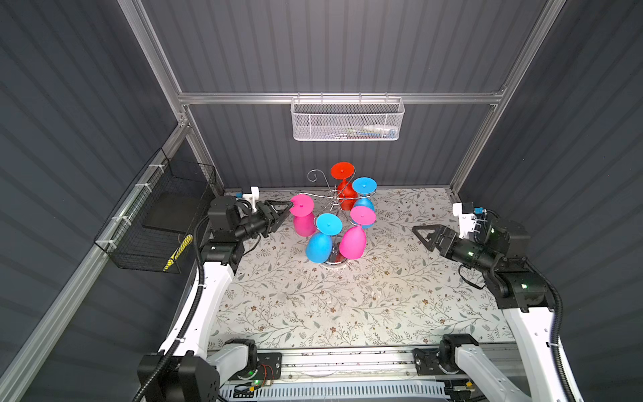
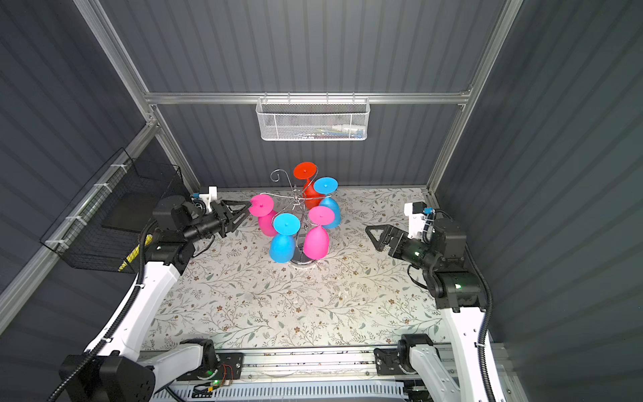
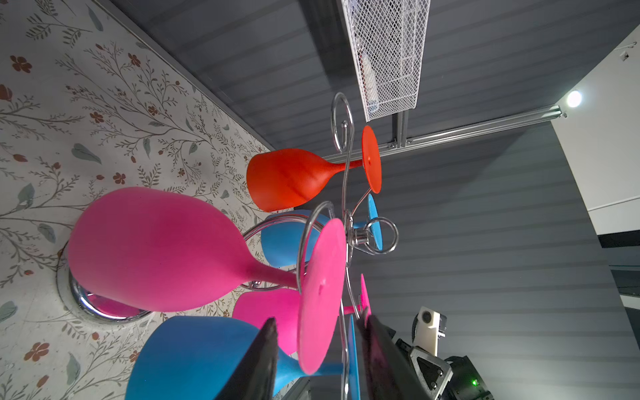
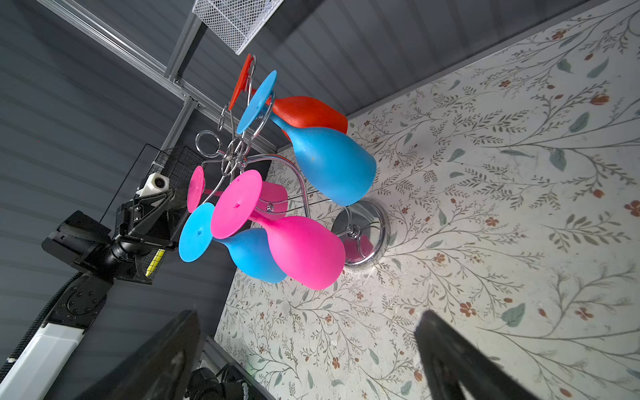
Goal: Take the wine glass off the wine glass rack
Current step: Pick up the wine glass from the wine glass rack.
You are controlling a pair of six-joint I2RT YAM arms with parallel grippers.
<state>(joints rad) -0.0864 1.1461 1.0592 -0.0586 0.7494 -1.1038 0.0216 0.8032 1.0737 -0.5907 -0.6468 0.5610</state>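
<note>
The wine glass rack (image 1: 315,175), a chrome wire stand on a round base (image 1: 334,261), holds several wine glasses hanging bowl down: pink, blue and red. The leftmost pink wine glass (image 1: 303,222) hangs from a scroll arm. My left gripper (image 1: 289,206) reaches in from the left at the height of its foot. In the left wrist view the pink foot disc (image 3: 322,294) stands between the two fingers (image 3: 266,346), with a gap on each side and the jaws partly closed. My right gripper (image 1: 421,238) hovers wide open to the right of the rack, holding nothing (image 4: 310,318).
A white mesh basket (image 1: 348,120) hangs on the back wall above the rack. A black wire basket (image 1: 156,215) on the left wall sits just behind the left arm. The floral table cover (image 1: 348,306) stretches in front of the rack.
</note>
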